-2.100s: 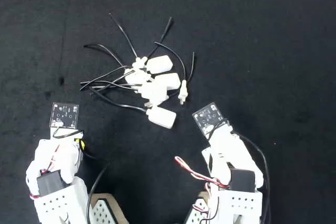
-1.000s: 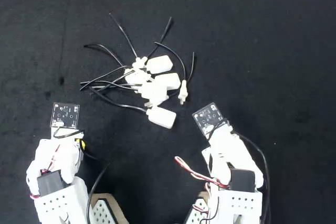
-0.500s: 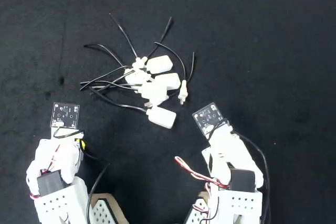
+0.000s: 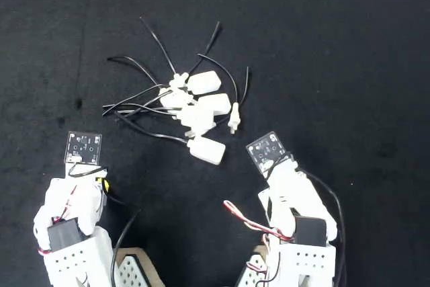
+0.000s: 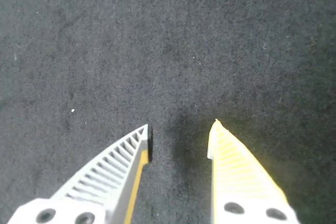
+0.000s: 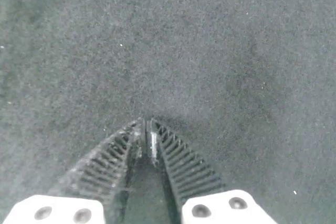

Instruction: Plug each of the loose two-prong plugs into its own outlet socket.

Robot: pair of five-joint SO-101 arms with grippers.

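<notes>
Spanning the high view: black table (image 4: 363, 58). Both arms sit at its near edge, left arm (image 4: 70, 213) and right arm (image 4: 295, 206), well apart from the parts. Mid-table, white plugs and sockets (image 4: 198, 102) lie in a tangle with black cords (image 4: 127, 109); one white block (image 4: 206, 150) lies nearest the right arm. The left tool (image 5: 181, 129) is narrowly parted over bare table, holding nothing; the right tool (image 6: 146, 125) is closed tip to tip, empty.
</notes>
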